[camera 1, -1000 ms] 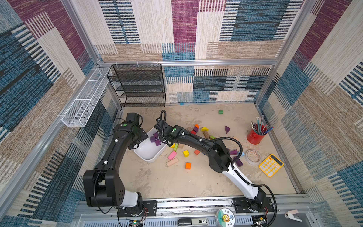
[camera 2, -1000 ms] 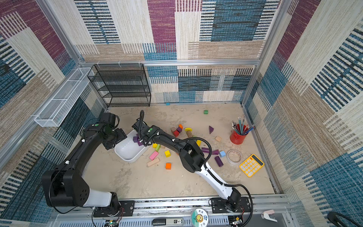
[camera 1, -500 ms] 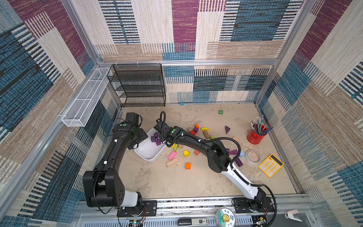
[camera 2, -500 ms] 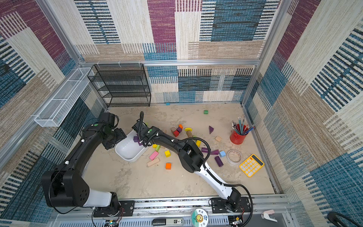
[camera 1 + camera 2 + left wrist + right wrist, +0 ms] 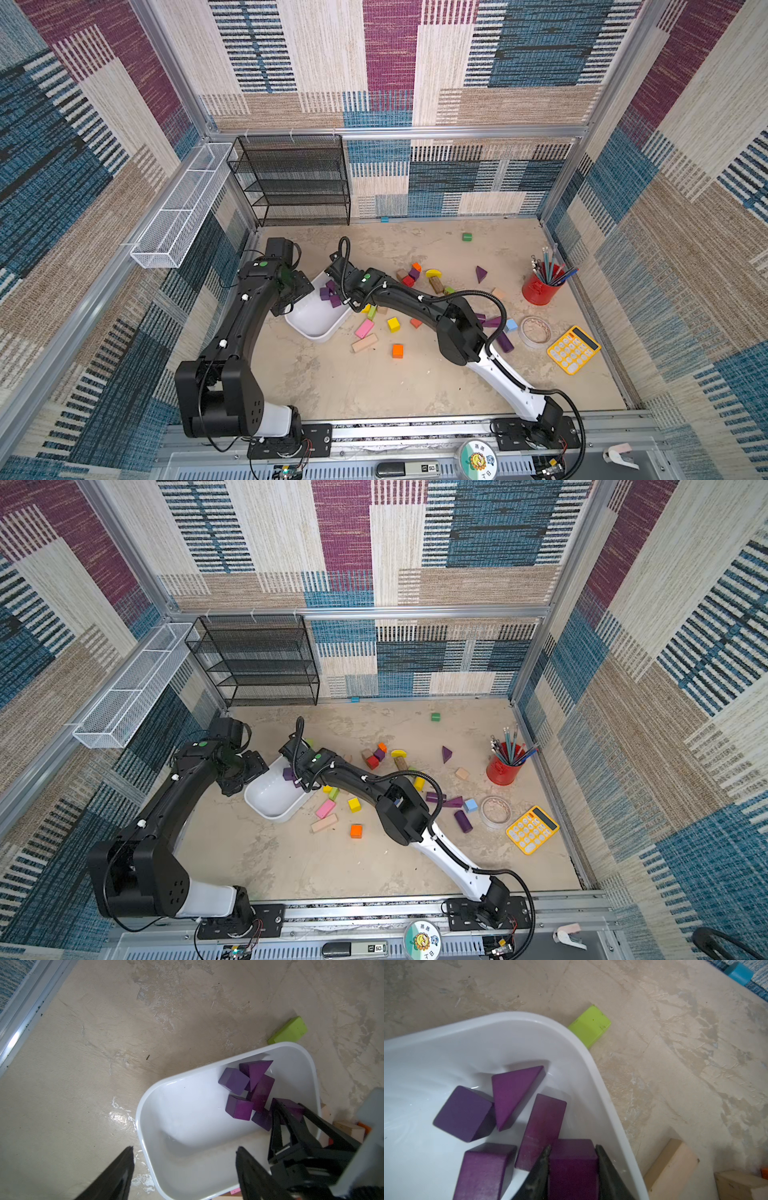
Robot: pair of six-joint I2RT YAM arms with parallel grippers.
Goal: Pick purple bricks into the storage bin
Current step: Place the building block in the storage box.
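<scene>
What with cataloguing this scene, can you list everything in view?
storage bin: one, white, left-centre.
purple bricks in bin: at least four, far end.
purple brick being released: one, right gripper, inside bin.
purple bricks on table: five, right of bin.
other blocks: over a dozen, mixed, mid-table.
pencil cup: one, red, right.
calculator: one, yellow, right front.
tape roll: one, pale, beside calculator.
shelf rack: one, black, back wall.
wire basket: one, white, left wall.
left gripper: black, open, beside bin.
right gripper: black, opening to release purple brick.
</scene>
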